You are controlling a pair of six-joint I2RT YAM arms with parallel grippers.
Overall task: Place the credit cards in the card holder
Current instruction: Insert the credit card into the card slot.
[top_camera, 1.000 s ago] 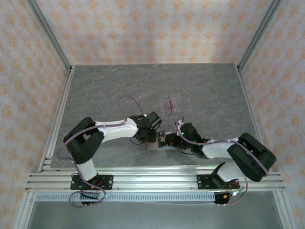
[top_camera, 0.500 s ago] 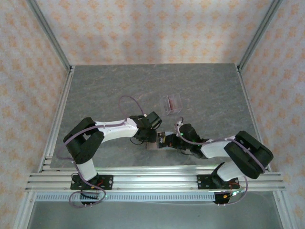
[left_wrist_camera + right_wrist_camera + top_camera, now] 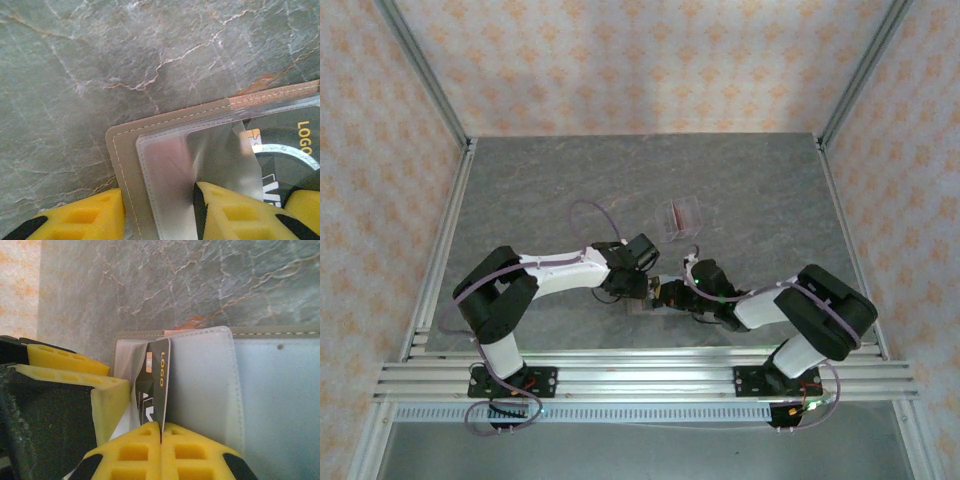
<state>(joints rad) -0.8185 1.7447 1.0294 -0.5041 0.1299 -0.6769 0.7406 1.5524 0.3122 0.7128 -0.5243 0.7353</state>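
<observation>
Since a second ago, the right arm's elbow has swung left and the right gripper [image 3: 668,296] has crept left toward the left gripper [image 3: 640,285], which has held its place. Both meet over the tan-brown, stitched, folding card holder [image 3: 645,304]. It lies opened flat on the grey, veined, stone-look table [image 3: 540,190], near the arms' bases and between them.

Right gripper: its yellow fingers [image 3: 132,455] are closed tight on the near end of a dark, stiff, glossy credit card [image 3: 156,382] with gold lettering. The card stands tilted on edge, its long axis in line with the fingers. Its leading long edge is at the mouth of the clear film pocket [image 3: 165,165] on the holder's pale grey inside. The pocket lies left of this gripper, so the insertion appears to run leftward across the card's width, and the right arm is the one placed to make it.

Left gripper: the jaws stand partly apart. One finger [image 3: 85,220] is just outside the holder's stitched edge and the other rests on the film. Whether it pins or lifts the film cannot be told.

A clear plastic slotted rack [image 3: 680,217], with something reddish in it, stands apart on the far side.
</observation>
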